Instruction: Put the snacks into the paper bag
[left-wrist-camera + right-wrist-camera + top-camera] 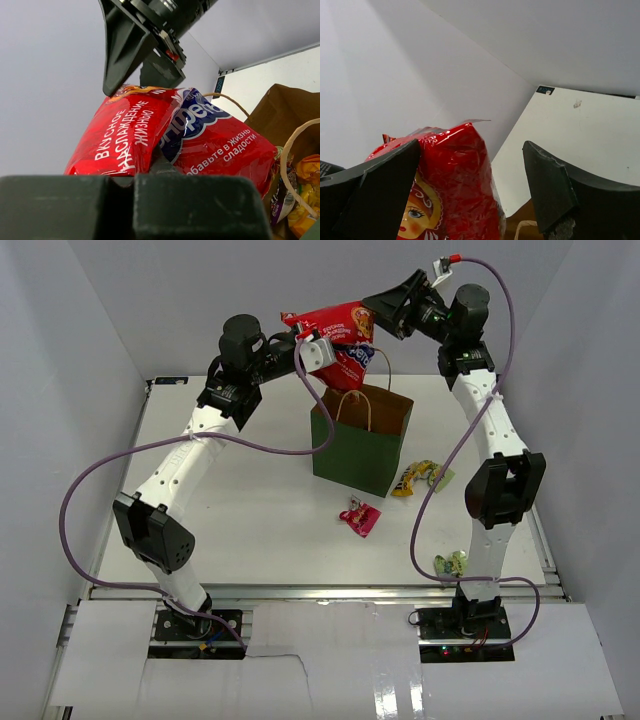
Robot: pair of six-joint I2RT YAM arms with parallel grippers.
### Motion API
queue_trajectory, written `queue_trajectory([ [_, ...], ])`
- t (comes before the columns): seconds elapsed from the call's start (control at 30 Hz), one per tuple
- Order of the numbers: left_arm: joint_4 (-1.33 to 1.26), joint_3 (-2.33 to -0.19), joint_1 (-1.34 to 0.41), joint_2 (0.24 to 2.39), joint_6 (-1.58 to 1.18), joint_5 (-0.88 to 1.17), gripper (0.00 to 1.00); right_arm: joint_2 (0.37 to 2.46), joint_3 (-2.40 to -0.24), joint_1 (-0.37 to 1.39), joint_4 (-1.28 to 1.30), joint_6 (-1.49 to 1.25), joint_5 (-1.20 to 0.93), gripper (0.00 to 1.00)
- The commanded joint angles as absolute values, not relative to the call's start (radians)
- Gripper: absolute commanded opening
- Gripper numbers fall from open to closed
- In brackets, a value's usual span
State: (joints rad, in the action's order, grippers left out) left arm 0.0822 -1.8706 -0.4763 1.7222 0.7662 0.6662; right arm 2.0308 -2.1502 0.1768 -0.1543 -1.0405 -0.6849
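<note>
Desk [250,500]: white, carrying the bag at centre and three loose packets toward 3 to 5 o'clock.
Paper bag [360,445]: upright, mouth open, handles raised; the left wrist view shows packets already inside.
Red chip bag [335,325]: held in the air at the paper bag's 12 o'clock, over its far rim, bent, with one end hanging toward the paper bag.
Left end effector [318,352]: pinching the chip bag at the bend.
Right end effector [375,312]: fingers spread, one lying against the chip bag's top, gripping nothing.
Yellow candy pack [412,478]: just beside the paper bag at 3 o'clock.
Pink wrapper [360,516]: near it at 6 o'clock.
Light-green wrapper [452,563]: well apart, at 5 o'clock.
Doing it well: probably tip the chip bag narrow end down, centre it between the handles, and let go only once it is inside the rim.
</note>
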Motion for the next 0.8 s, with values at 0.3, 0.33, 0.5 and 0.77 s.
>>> queue_trajectory([
  [0.3,-0.064,-1.919,-0.48,1.657,0.769,0.701,0.0,2.03,-2.102,0.179,-0.32,-1.124,-0.716,0.74],
  [0.33,-0.066,-1.919,-0.48,1.663,0.767,0.701,0.0,2.028,-2.097,0.179,-0.34,-1.134,-0.719,0.65],
  [0.5,-0.057,-1.921,-0.48,1.678,0.765,0.686,0.0,2.007,-2.051,0.173,-0.393,-1.158,-0.741,0.42],
  [0.77,-0.084,-1.884,-0.463,1.68,0.729,0.675,0.0,1.971,-2.017,0.138,-0.486,-1.193,-0.778,0.13],
])
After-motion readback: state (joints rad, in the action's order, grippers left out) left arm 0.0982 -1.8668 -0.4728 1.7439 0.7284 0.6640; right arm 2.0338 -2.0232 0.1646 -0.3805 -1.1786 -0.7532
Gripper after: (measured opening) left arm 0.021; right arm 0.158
